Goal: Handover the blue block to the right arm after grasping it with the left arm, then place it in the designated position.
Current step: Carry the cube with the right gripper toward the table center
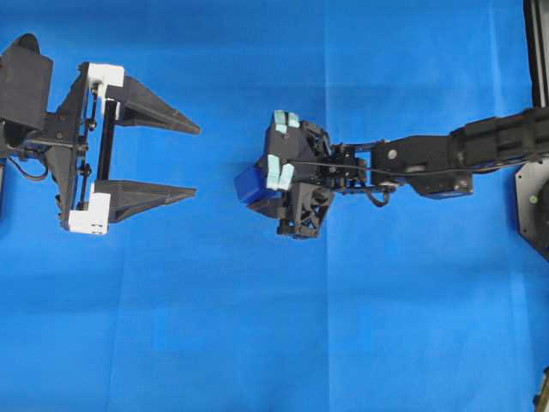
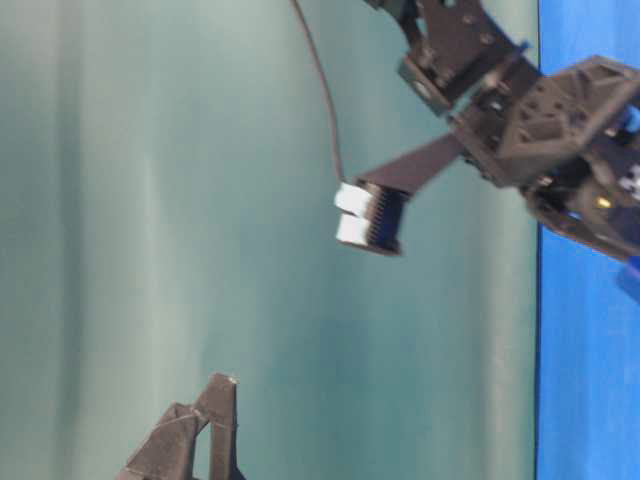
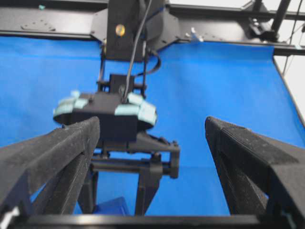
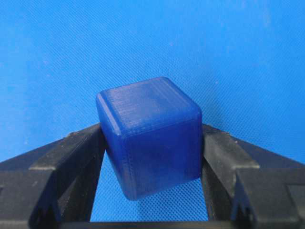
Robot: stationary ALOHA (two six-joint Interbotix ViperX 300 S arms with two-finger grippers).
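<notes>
- Blue cloth [image 1: 257, 343] covers the whole table; no mark on it shows the designated position, so the drop spot cannot be picked out.
- Right arm [image 1: 480, 148] reaches in from the right of the overhead view, its right gripper [image 1: 266, 184] clamped on the blue block [image 1: 251, 184] near the middle of the cloth.
- Left gripper [image 1: 176, 159] stands spread wide and empty, well apart from the block, so I judge the handover done; only the placing is left.
- Overhead hides most of the grip. The right wrist view shows it plainly: the block [image 4: 150, 136] pinched between both black fingers [image 4: 71, 157], slightly tilted, cloth beneath.
- Whether the block touches the cloth, no view settles.
- Left wrist view adds only a corner of the block [image 3: 112, 206] under the right gripper.
</notes>
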